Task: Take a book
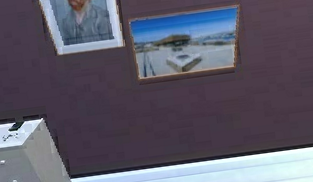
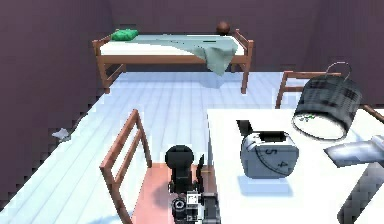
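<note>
My gripper (image 2: 186, 172) shows as a dark body at the bottom middle of the arm side view, with the white marker squares just below it. It stands over the seat of a wooden chair (image 2: 135, 170), next to the left edge of a white table (image 2: 225, 135). I cannot tell whether it holds anything. On the table stand a white toaster-like box (image 2: 268, 155) and a large grey cylinder (image 2: 327, 103). A small dark flat thing (image 1: 15, 126) lies on top of a pale dresser (image 1: 15, 178) at the forward view's lower left.
A dark purple wall with a portrait (image 1: 80, 16) and a landscape picture (image 1: 187, 43) stands close ahead. A wooden bed (image 2: 170, 52) with a green pillow lines the far wall. A second chair (image 2: 305, 82) stands behind the table. A small pale scrap (image 2: 62, 133) lies on the light floor.
</note>
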